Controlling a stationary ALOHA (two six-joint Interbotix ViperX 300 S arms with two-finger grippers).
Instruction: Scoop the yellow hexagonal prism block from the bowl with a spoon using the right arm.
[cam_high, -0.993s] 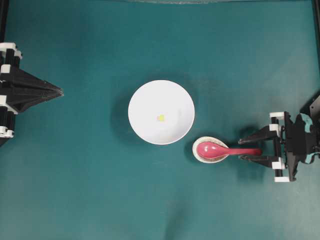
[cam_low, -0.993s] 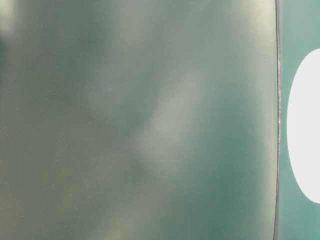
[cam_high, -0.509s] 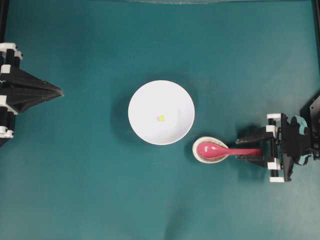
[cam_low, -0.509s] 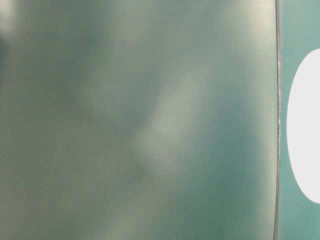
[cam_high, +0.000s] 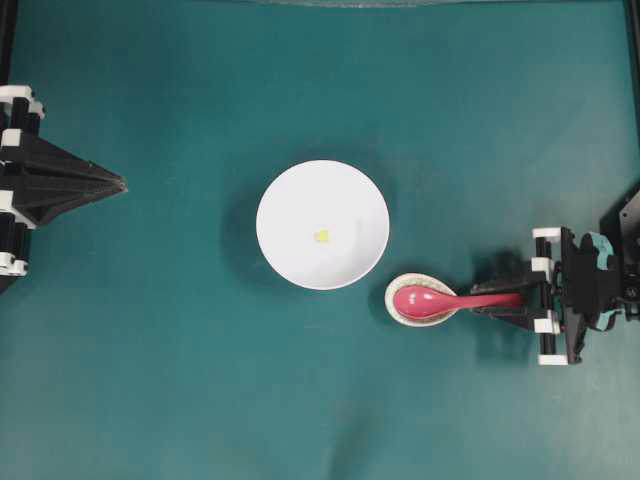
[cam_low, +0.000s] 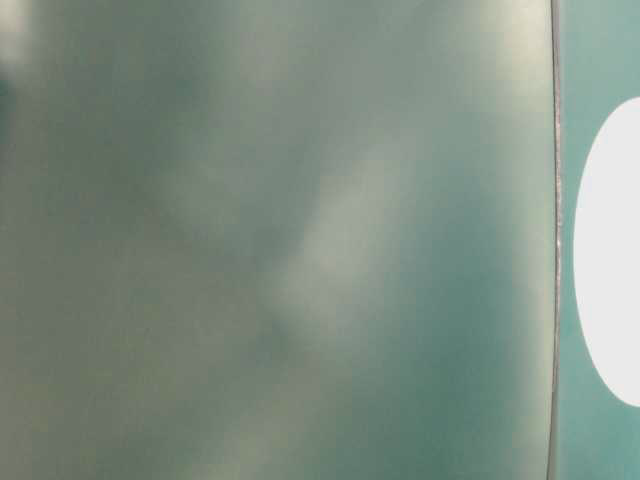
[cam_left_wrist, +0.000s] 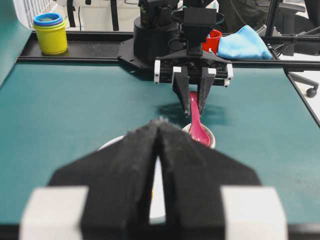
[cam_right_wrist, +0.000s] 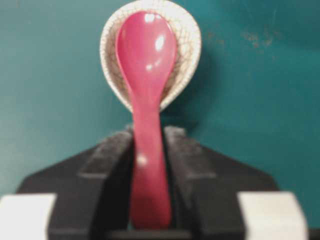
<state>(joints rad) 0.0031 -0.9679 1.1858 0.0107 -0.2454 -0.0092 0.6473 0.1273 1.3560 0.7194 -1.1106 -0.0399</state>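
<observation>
Left gripper (cam_high: 118, 184) sits pressed together at the table's edge. Yellow hexagonal prism block (cam_high: 321, 236) lies inside the bowl (cam_high: 290, 195). Beside it, the spoon (cam_high: 440, 299) rests in a speckled dish (cam_high: 393, 303), its handle pinched by the right gripper (cam_high: 512, 300).

The table-level view is almost wholly a blurred grey-green haze; only a slice of the large round white bowl (cam_low: 610, 250) shows at three o'clock, cut by the frame edge. In the left wrist view the closed black left gripper (cam_left_wrist: 159, 131) hides most of that bowl.
</observation>
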